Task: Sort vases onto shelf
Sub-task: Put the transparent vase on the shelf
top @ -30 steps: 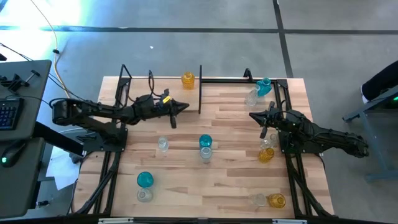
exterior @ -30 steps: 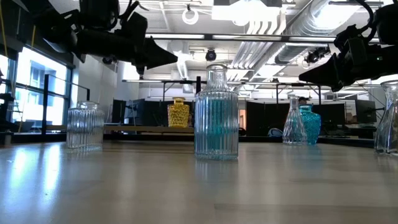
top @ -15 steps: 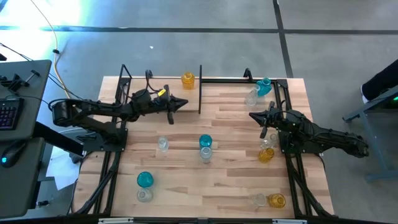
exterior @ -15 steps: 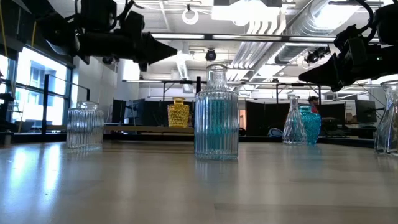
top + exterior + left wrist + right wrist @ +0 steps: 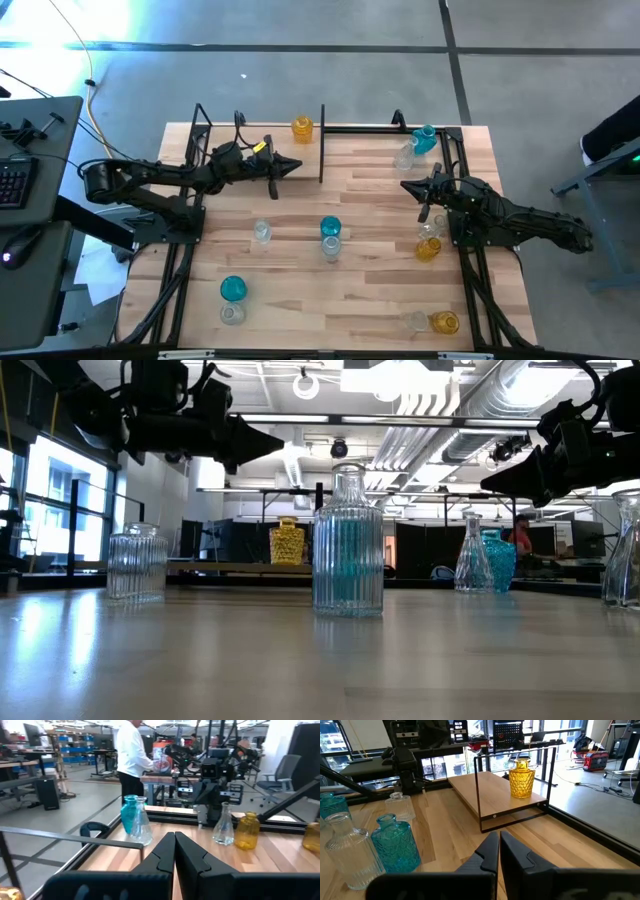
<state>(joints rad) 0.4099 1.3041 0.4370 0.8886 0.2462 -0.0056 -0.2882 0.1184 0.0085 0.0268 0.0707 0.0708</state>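
Note:
The shelf (image 5: pixel 275 135) stands at the table's far edge, left of the middle. One amber vase (image 5: pixel 302 128) stands on its right end, also seen in the right wrist view (image 5: pixel 521 779). The other vases stand on the table: teal (image 5: pixel 330 227) and clear (image 5: pixel 330 248) in the middle, clear (image 5: pixel 262 232) to their left. My left gripper (image 5: pixel 296 166) hovers shut and level in front of the shelf, holding nothing. My right gripper (image 5: pixel 404 185) waits shut at the right, above the table.
Other vases stand in pairs: teal (image 5: pixel 425 138) and clear (image 5: pixel 405 155) far right, amber (image 5: pixel 428 248) and clear (image 5: pixel 430 230) under the right arm, teal (image 5: pixel 232 289) and clear (image 5: pixel 232 313) near left, clear (image 5: pixel 415 320) and amber (image 5: pixel 445 322) near right. A person (image 5: pixel 131 755) stands beyond the table.
My left gripper has swung a little toward the table's far edge, nearer the shelf, staying shut, and has kept still since. The vases stand where they were.

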